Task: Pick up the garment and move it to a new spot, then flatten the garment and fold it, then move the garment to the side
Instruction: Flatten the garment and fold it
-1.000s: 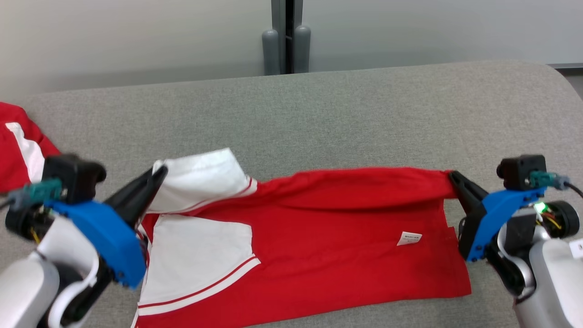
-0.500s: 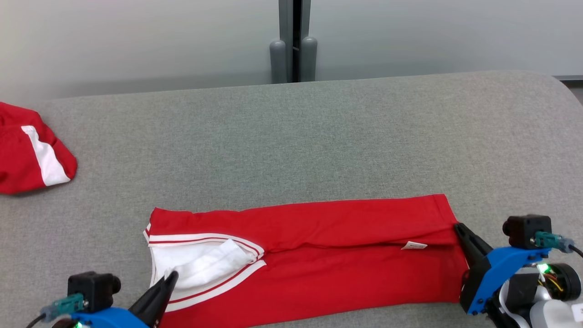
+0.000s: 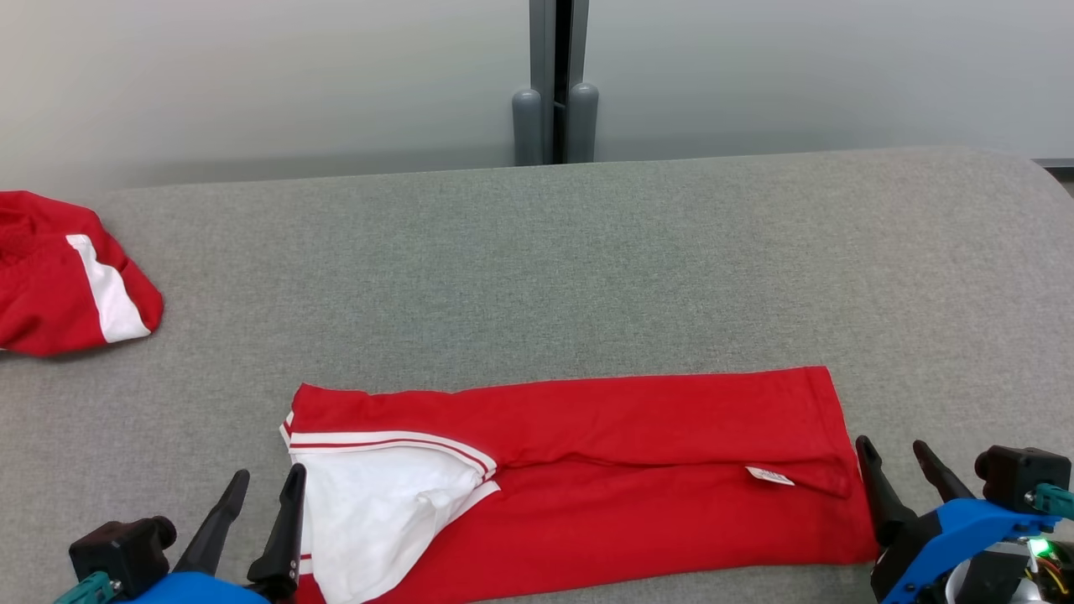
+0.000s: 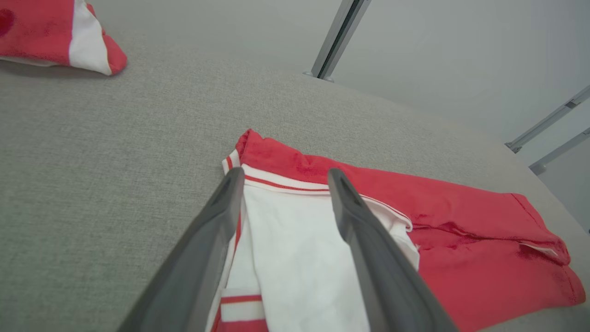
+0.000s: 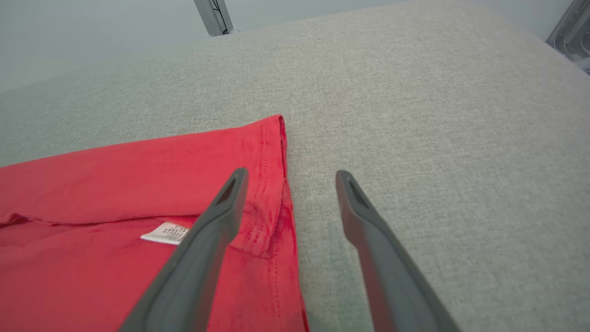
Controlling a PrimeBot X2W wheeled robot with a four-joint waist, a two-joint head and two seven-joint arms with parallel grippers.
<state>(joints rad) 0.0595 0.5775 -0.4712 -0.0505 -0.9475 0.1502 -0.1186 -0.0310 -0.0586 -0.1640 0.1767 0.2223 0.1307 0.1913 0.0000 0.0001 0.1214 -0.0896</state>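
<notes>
The garment (image 3: pixel 604 470) is red with white sleeve panels and lies folded lengthwise into a long band on the grey table (image 3: pixel 537 268), near its front edge. My left gripper (image 3: pixel 267 480) stands open at the garment's left end, its fingers above the white sleeve (image 4: pixel 290 240). At the right end, my right gripper (image 3: pixel 893 446) is open too, one finger over the red hem (image 5: pixel 272 184) and the other over bare cloth-covered table (image 5: pixel 415 138). Neither gripper holds anything. A small white label (image 3: pixel 769 476) shows near the right end.
A second red and white garment (image 3: pixel 67 281) lies bunched at the table's far left edge. A grey post (image 3: pixel 555 84) stands against the wall behind the table. Bare grey table stretches behind and to the right of the folded garment.
Both grippers were shut on the garment's lifted far edge, brought it toward the front over the rest, then opened and let go. The head camera also shifted.
</notes>
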